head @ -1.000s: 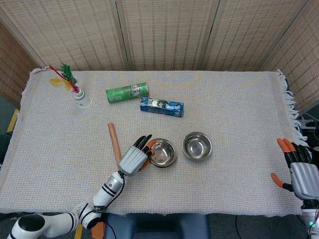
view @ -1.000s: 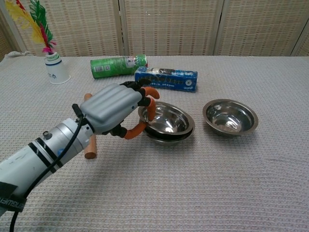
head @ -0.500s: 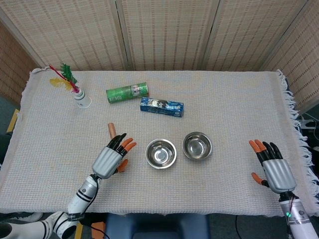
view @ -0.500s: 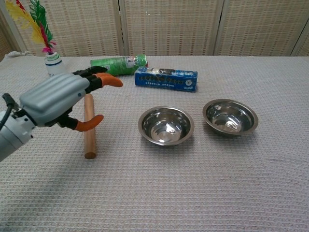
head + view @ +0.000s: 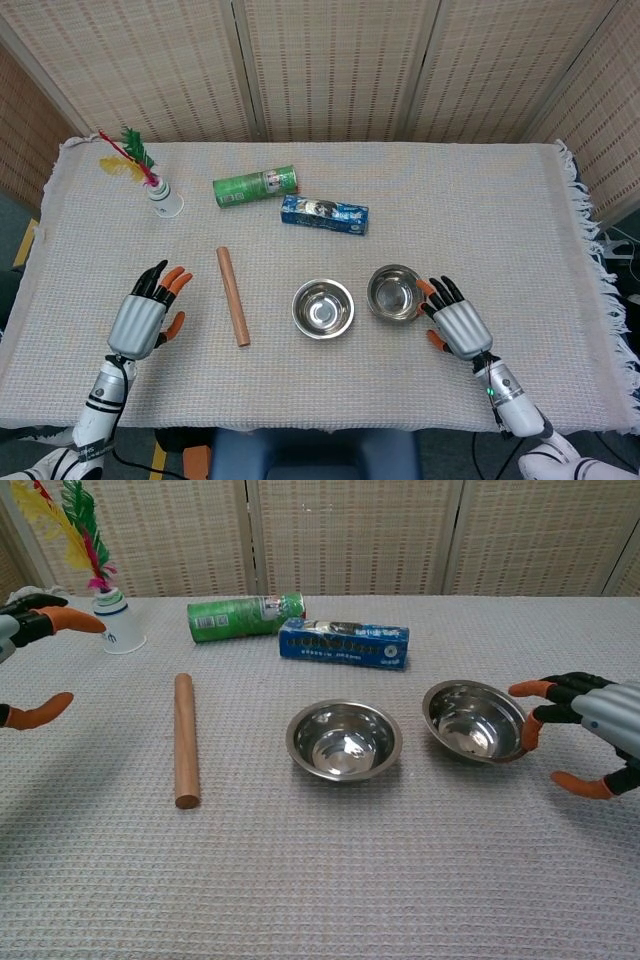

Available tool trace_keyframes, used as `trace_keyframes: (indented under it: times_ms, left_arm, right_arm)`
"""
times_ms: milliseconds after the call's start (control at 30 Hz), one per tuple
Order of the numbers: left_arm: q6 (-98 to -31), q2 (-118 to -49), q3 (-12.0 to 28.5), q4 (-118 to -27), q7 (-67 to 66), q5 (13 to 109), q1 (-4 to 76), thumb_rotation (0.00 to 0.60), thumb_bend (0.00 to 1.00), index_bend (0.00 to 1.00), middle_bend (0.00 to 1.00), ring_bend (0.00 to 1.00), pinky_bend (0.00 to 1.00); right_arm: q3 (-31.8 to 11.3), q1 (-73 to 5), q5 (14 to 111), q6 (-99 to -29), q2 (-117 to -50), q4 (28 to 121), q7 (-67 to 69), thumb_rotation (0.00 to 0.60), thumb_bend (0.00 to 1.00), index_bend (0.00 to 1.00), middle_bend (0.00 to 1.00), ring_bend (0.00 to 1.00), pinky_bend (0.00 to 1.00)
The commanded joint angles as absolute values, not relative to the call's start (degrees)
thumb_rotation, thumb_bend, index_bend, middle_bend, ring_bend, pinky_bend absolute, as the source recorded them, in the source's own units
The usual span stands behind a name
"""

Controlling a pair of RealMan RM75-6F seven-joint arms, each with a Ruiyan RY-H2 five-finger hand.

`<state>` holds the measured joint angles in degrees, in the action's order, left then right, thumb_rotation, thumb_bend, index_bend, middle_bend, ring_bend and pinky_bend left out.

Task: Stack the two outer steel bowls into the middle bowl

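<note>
Head view. Two steel bowls sit side by side on a woven tablecloth (image 5: 480, 220): the stacked bowl (image 5: 323, 308), already holding a second bowl nested inside it, and, just to its right, the single bowl (image 5: 394, 293). The right hand (image 5: 455, 320) lies just right of the single bowl, fingers spread, its orange fingertips at or against the bowl's right rim; whether they grip the rim cannot be told. The left hand (image 5: 146, 318) is well left of the stacked bowl, fingers apart and holding nothing. A wooden rolling pin (image 5: 232, 296) lies between the left hand and the stacked bowl. Behind the stacked bowl lie a blue toothpaste box (image 5: 324, 214) and a green can (image 5: 255, 186) on its side; far to the left stands a white cup with feathers (image 5: 160, 195).

Chest view. The stacked bowl (image 5: 343, 740) sits centre, the single bowl (image 5: 474, 722) to its right, tilted slightly. The right hand (image 5: 592, 728) enters from the right edge, thumb and fingers parted, one fingertip touching the single bowl's right rim. Only the fingertips of the left hand (image 5: 35, 666) show at the left edge, spread. The rolling pin (image 5: 184, 738) lies left of the stacked bowl; box (image 5: 343, 643), can (image 5: 245, 616) and cup (image 5: 116, 620) stand behind it.
</note>
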<state>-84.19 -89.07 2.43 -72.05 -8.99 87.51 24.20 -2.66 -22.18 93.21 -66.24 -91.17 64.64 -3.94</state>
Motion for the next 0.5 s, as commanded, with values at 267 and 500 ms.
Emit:
trace_keyframes:
  times_ms: [267,500]
  left_arm:
    - [-85.6,-87.6,4.5,-70.1,-6.6,86.8,22.8,0.6,0.43,0.15,0.12,0.0,0.15]
    - [-85.8,-87.1,5.2,-70.1,-5.8,87.0,22.6,0.6,0.43,0.15,0.12,0.0,0.15]
  right_arm:
    - [-2.8,-25.3,93.8,-67.8,-98.5,54.9,1.9,0.6,0.3,0.4,0.1,0.0,0.0]
    - [-3.0,-25.8,93.4,-69.1,-99.0,53.9,3.7,0.6,0.3,0.38,0.1,0.0,0.0]
